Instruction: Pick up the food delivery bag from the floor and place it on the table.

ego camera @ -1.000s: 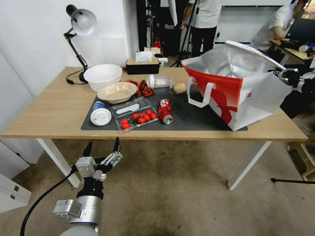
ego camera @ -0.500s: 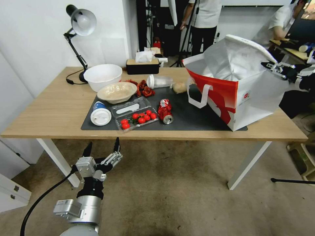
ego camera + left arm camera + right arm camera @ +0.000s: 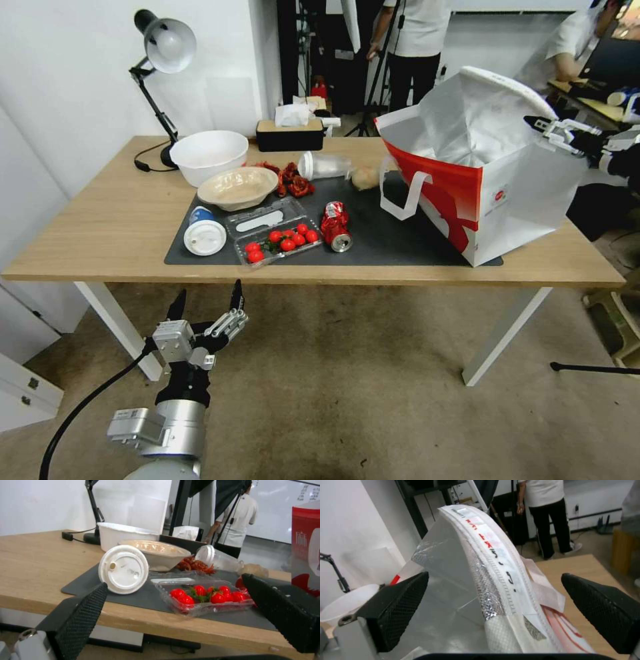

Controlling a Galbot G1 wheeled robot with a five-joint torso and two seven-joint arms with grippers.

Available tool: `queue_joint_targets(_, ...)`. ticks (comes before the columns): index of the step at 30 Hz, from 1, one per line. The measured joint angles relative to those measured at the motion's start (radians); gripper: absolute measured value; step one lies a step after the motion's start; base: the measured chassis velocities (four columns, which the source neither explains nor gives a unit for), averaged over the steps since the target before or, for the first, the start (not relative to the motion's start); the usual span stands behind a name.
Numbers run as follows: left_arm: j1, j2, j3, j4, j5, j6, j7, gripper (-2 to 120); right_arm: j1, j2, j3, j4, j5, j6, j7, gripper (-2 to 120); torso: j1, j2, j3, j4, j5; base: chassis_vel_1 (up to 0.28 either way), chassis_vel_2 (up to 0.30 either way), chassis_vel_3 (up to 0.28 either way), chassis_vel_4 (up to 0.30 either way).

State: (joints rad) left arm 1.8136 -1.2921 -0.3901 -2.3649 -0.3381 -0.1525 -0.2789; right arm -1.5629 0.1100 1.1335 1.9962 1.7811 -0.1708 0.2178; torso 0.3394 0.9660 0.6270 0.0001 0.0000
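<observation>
Right hand (image 3: 543, 127) lifted slightly, fingers spread, beside food delivery bag (image 3: 480, 180) rim

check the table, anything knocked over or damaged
Yes. A crushed red can lies on its side on the mat, a clear cup is tipped over behind it, and the bag stands crooked, its top flap sticking up.

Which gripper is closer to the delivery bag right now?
Right. The right gripper is open at the delivery bag's top edge; the left gripper is open in front of the table's near edge.
</observation>
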Motion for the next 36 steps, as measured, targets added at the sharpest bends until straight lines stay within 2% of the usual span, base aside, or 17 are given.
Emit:
queue_joint_targets(16,0.002,0.004,-0.001,0.001,0.009,-0.011,0.002,100,-0.016,-0.041,-0.002,-0.039,-0.253,0.088,-0.015,100,0.000,0.000,0.000,-0.0001,0.0000,0.000,0.000,0.000,0.000)
queue_joint_targets(36,-0.001,0.005,-0.001,0.003,0.008,-0.013,0.002,100,-0.020,-0.039,-0.004,-0.035,-0.294,0.129,-0.019,100,0.000,0.000,0.000,0.0000,0.0000,0.000,0.000,0.000,0.000)
